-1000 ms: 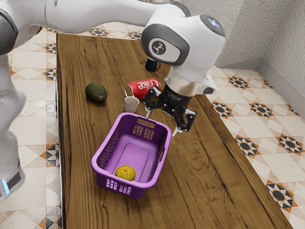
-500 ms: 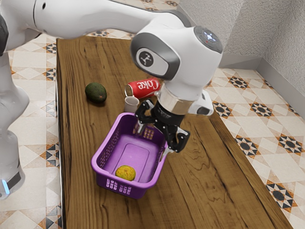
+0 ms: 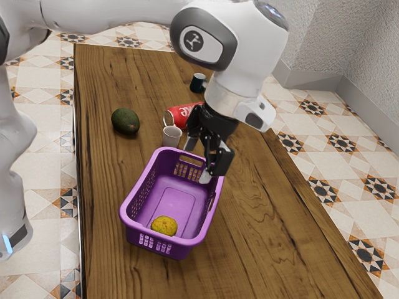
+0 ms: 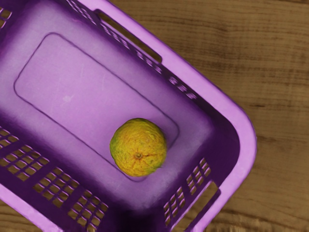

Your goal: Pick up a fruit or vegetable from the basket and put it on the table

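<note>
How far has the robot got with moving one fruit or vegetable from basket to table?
Not done yet: the gripper is open above the basket. In hand: nothing; the yellow-green fruit lies on the basket's floor. Left: grasp it, lift it out, set it on the table.

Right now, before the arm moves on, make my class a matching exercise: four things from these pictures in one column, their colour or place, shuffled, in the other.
Things:
1. Basket
2. Can
3. Avocado
4. Yellowish round fruit

Colours and places:
A. Inside the basket, on its floor
B. Red with white lettering, lying on its side
C. Purple, with slotted handles
D. Dark green, outside the basket

Right pairs: 1-C, 2-B, 3-D, 4-A
</note>
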